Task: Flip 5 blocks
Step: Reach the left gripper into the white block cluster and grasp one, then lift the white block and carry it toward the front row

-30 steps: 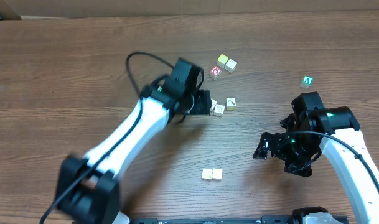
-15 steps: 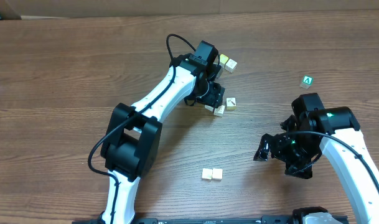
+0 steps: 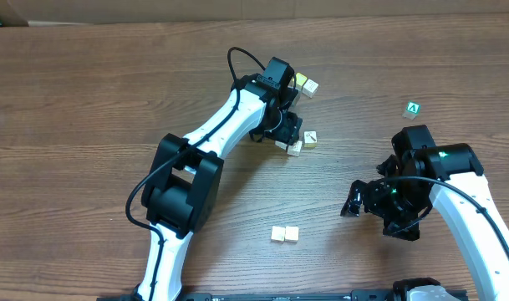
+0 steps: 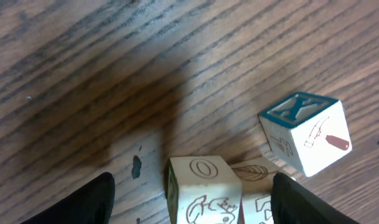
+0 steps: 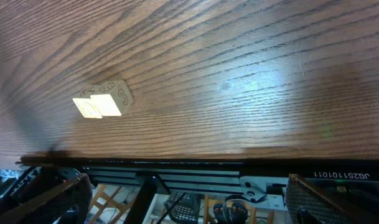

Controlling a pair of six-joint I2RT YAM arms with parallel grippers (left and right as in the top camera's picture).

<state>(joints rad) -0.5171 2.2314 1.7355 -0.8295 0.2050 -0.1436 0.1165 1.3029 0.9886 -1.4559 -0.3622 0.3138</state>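
The left end effector (image 4: 192, 193) is held spread astride two touching blocks (image 4: 201, 171). One alone should be pinched squarely, then turned.

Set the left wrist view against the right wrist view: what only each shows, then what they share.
Only the left wrist: a block topped with a teal X, and two touching blocks at the bottom edge between the left fingers. Only the right wrist: a pair of pale blocks, the table's front edge, the frame beneath it, the right fingers. Both: wood-grain table, fingers standing apart in the lower corners.
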